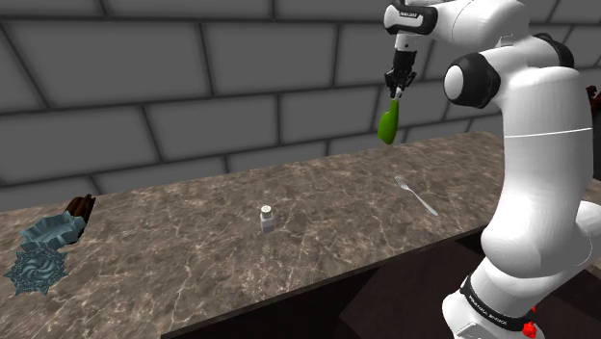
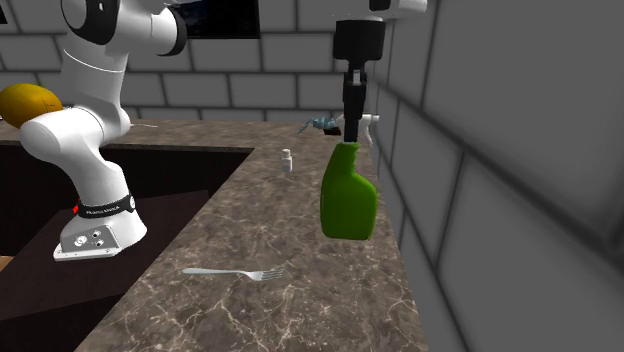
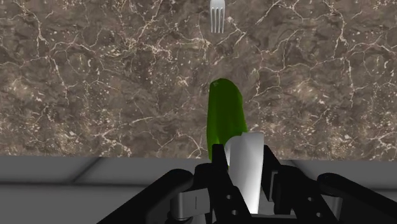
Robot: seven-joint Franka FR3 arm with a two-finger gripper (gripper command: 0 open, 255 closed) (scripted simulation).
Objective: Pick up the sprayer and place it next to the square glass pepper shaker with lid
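A green sprayer bottle (image 1: 387,123) with a white spray head hangs in the air above the marble counter, close to the grey brick wall. My gripper (image 1: 397,90) is shut on its top. From the second exterior view the green sprayer (image 2: 348,192) dangles below my gripper (image 2: 351,118), well clear of the counter. In the wrist view the sprayer (image 3: 225,121) points away from the fingers, its white head (image 3: 245,167) clasped between them. The small pepper shaker (image 1: 267,219) with a pale lid stands upright mid-counter, far to the shoulder view's left of the sprayer; it also appears as the shaker (image 2: 287,159).
A silver fork (image 1: 416,195) lies on the counter below the gripper, also seen as the fork (image 2: 233,272) and the fork (image 3: 217,14). Blue-grey ornate dishes (image 1: 43,248) sit at the counter's far left end. The counter's front edge (image 1: 289,294) drops off near my stand.
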